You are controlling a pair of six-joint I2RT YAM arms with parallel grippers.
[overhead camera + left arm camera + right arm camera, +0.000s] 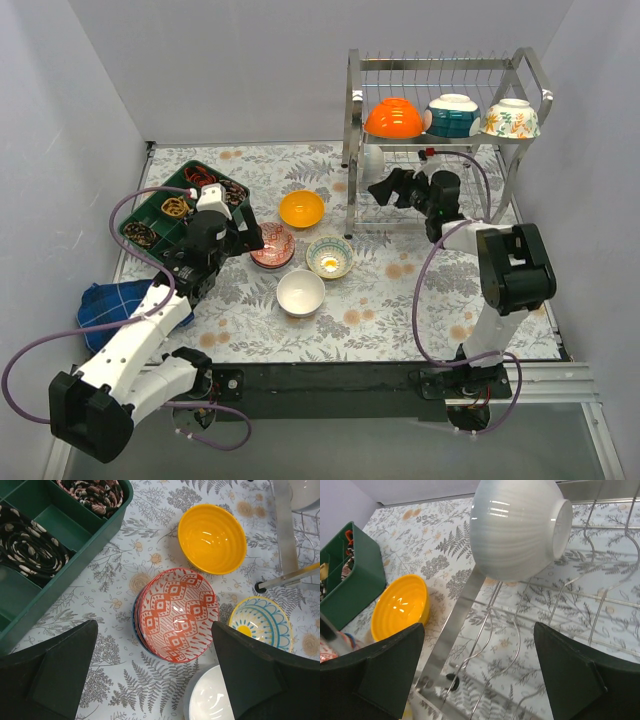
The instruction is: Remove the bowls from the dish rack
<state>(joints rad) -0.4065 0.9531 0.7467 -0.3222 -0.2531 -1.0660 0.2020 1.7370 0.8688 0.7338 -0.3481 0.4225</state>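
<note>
top external view: sitting side by side on the upper tier of the dish rack (440, 62), an orange bowl (393, 118), a teal bowl (452, 115) and a floral bowl (510, 118). tilting in the lower tier, a white ribbed bowl (515, 527), foot showing. reaching leftward into that tier from a bent elbow, the right gripper (380, 187), fingers spread wide, gripping nothing, short of the white ribbed bowl. stretching forward over the table (380, 320), the left gripper (250, 237), likewise wide apart and empty, hovering above a red-patterned bowl (177, 612) nested on another. lying nearby, a yellow bowl (212, 537), a blue-and-yellow bowl (262, 622) and a plain white bowl (210, 700); standing just left, a green tray (75, 562).
</note>
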